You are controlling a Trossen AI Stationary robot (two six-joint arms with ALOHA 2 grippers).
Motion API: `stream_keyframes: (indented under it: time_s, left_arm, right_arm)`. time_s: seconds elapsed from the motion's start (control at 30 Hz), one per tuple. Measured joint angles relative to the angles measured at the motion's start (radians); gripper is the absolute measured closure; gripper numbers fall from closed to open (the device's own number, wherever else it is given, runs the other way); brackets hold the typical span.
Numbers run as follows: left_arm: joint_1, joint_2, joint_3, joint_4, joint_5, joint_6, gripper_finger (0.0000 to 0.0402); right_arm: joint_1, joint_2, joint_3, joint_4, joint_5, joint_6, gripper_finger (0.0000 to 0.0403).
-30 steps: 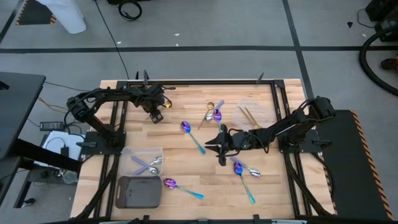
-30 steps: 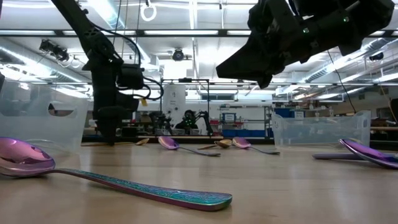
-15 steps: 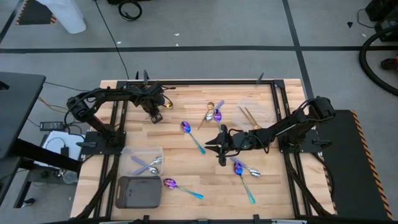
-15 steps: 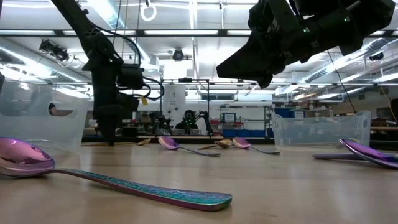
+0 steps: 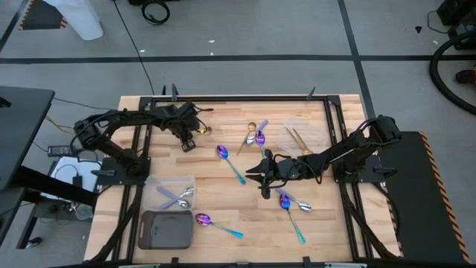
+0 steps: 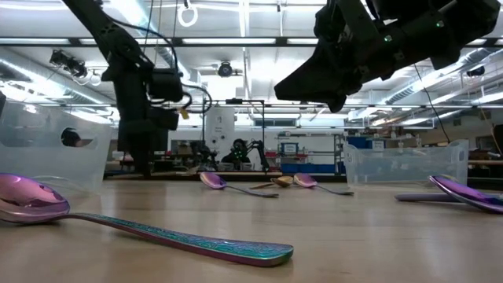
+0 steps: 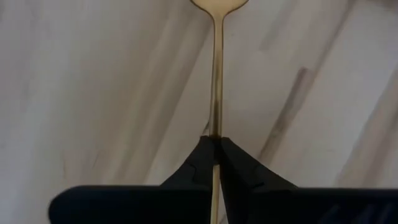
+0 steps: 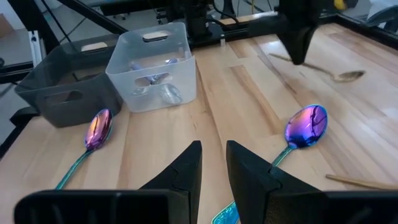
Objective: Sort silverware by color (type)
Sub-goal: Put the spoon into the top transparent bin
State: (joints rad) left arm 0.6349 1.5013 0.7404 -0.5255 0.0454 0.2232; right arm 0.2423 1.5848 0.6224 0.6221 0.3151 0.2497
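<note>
My left gripper (image 5: 187,141) stands at the table's far left, shut on a gold spoon (image 7: 216,74); the spoon's bowl (image 8: 348,76) points away from the gripper. My right gripper (image 5: 265,187) hovers over the table's middle, its fingers a narrow gap apart with nothing between them. Iridescent purple-blue spoons lie loose on the wood: one (image 5: 230,164) left of my right gripper, one (image 5: 219,223) near the front, one (image 5: 291,210) beside a silver spoon (image 5: 300,204). More silverware (image 5: 256,136) lies bunched at the far middle. My left gripper pinches the gold spoon's slim handle (image 7: 216,127) between its two fingers (image 7: 239,165). The fingers come from above, pointing down, and lie across the handle. The bowl end reaches forward past the fingertips. Whether the spoon is clear of the wood I cannot tell.
A clear tray (image 5: 169,192) with silver spoons stands at the near left, a dark grey tray (image 5: 165,229) in front of it. Another clear tray (image 5: 305,134) with gold pieces stands at the far right. Loose spoons lie between the two arms.
My left gripper has risen a little off the table at the far left and shifted slightly, taking the gold spoon's handle with it. My right gripper has kept still.
</note>
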Motion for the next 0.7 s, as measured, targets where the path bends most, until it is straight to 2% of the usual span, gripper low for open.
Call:
stream_keyframes:
  time_s: [0.17,0.3,0.53,0.7]
  left_arm:
    - [-0.073,-0.044,0.000,0.013,-0.008,0.006,0.0386]
    - [-0.153,-0.056,0.001,0.040,-0.025,0.029,0.0386]
    - [-0.355,-0.056,0.001,0.127,-0.210,0.148,0.0387]
    - [-0.483,-0.056,0.002,0.190,-0.367,0.235,0.0387]
  right_arm:
    - [0.000,0.000,0.000,-0.019,0.009,0.031,0.0318]
    - [-0.015,0.000,0.000,-0.059,0.027,0.130,0.0318]
    - [-0.092,0.000,0.000,-0.072,-0.084,0.262,0.0318]
    - [-0.129,0.000,0.000,-0.079,-0.095,0.327,0.0318]
